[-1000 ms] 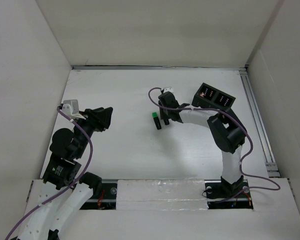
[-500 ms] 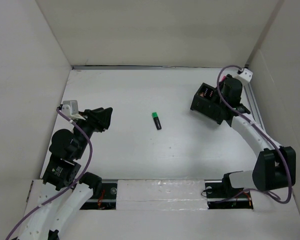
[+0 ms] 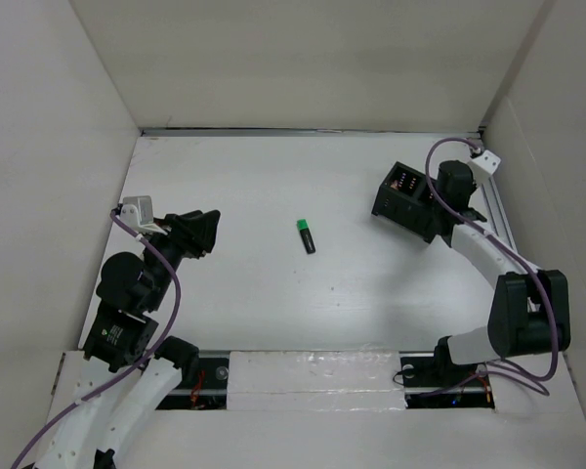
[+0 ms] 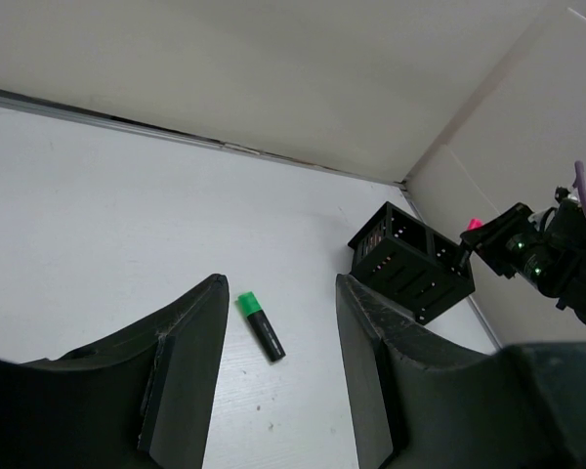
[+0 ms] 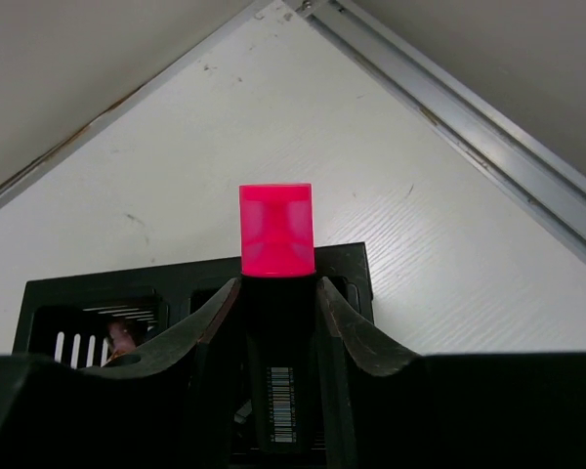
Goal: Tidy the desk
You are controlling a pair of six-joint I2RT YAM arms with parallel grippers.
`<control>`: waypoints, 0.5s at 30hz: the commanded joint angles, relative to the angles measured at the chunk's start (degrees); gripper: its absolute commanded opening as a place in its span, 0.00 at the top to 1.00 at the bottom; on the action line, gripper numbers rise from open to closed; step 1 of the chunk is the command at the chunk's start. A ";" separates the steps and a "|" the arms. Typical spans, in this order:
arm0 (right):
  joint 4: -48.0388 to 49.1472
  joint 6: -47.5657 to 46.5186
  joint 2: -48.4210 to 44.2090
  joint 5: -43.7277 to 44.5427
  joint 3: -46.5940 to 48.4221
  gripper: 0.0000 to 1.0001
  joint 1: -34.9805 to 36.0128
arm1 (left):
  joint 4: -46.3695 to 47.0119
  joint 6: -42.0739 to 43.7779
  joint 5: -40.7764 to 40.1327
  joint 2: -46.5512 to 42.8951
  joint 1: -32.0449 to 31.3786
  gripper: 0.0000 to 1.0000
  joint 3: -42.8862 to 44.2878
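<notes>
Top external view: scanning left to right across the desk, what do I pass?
In order: left end effector → green-capped black marker → black two-compartment box. The right end effector, gripping a pink-capped marker, overlaps the box, so I leave it unplaced.

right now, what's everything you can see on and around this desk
flat matte white desk: one, white, enclosed by white wall panels
black two-compartment box: one, black, far right of the desk
black marker with green cap: one, black and green, lying mid-desk, untouched
black marker with pink cap: one, black and pink, held at the box's right end
left gripper: one, black, near left, open, empty
right gripper: one, black, shut on the pink-cap marker
</notes>
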 commanded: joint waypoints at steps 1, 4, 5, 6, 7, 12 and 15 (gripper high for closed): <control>3.90 -1.56 0.88 5.02 2.78 0.83 1.35 | 2.34 0.87 -0.09 -0.14 0.24 0.56 -0.21; 3.99 -2.27 2.80 7.74 3.75 0.82 2.75 | 2.16 0.87 -0.09 -0.05 0.24 0.56 -0.29; 3.90 -2.44 3.25 8.01 3.93 0.82 2.76 | 2.16 0.87 -0.09 -0.14 0.24 0.56 -0.29; 3.55 -2.36 3.86 8.28 4.19 0.81 3.45 | 2.16 0.87 -0.09 0.04 0.24 0.56 -0.29; 3.55 -2.10 4.74 8.45 4.19 0.80 3.98 | 2.25 0.87 -0.09 -0.14 0.24 0.56 -0.29; 1.97 -1.92 5.98 11.09 5.16 0.76 6.01 | 2.34 0.87 0.17 0.39 0.24 0.56 -0.21; 1.44 -1.39 4.49 10.83 4.99 0.62 7.06 | 2.43 0.78 0.26 0.65 0.24 0.56 -0.21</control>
